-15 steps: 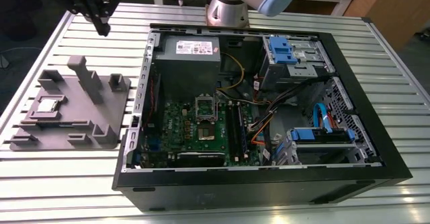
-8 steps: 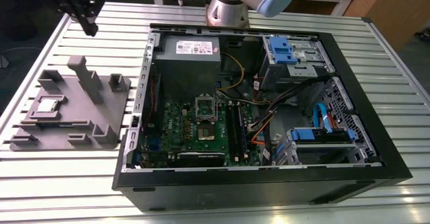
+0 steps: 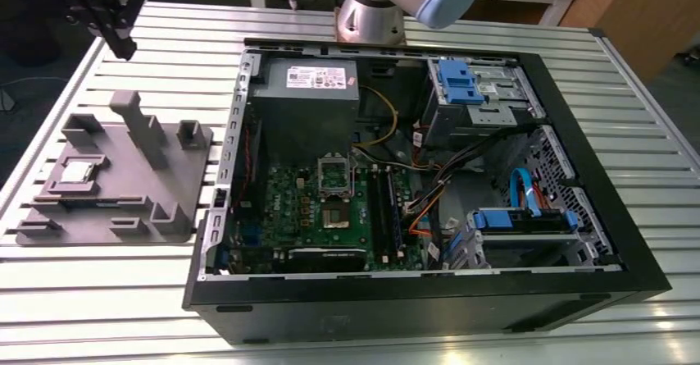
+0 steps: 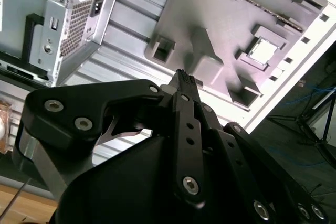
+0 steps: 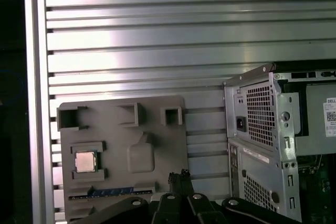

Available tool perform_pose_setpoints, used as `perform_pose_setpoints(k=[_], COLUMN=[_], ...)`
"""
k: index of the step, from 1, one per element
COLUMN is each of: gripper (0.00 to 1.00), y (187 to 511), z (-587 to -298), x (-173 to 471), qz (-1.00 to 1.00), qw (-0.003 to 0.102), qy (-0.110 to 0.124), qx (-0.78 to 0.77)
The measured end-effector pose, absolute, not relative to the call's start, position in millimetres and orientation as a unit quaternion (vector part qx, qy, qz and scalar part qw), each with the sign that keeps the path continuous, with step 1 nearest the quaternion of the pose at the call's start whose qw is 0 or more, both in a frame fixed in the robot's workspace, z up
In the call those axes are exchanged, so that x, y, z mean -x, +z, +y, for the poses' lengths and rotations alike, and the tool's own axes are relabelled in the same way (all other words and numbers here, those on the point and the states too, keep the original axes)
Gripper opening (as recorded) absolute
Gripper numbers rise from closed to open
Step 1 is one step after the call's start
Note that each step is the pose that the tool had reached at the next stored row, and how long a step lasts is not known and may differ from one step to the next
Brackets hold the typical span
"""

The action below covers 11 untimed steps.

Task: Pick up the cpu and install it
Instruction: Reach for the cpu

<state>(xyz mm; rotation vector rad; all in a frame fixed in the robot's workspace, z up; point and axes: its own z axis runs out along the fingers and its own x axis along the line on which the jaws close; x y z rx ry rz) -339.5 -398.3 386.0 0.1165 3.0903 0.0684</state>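
Note:
The cpu (image 3: 79, 171), a small silver-grey square chip, lies flat in a recess of the grey tray (image 3: 110, 217) at the exterior view's left. It also shows in both wrist views, cpu (image 4: 262, 50) and cpu (image 5: 85, 161), sitting in the tray (image 4: 210, 19) (image 5: 157, 129). My gripper (image 3: 123, 47) hangs high above the table beyond the tray's far end, well apart from the cpu. Its fingertips meet in both wrist views, gripper (image 4: 182, 75) and gripper (image 5: 179, 176), shut with nothing held.
An open black computer case (image 3: 438, 299) lies to the right of the tray. Inside it are a green board with a silvery socket frame (image 3: 334, 176), a grey power supply box (image 3: 306, 94), blue drive brackets and cables. The slatted metal table (image 3: 110, 299) runs underneath.

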Motion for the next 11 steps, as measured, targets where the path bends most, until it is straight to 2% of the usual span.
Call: perform_pose_setpoints(k=[11], gripper=[0.1], y=[383], z=[-398], x=[370], qz=[0.999], qw=[0.024], qy=[0.022], qx=[-0.038])
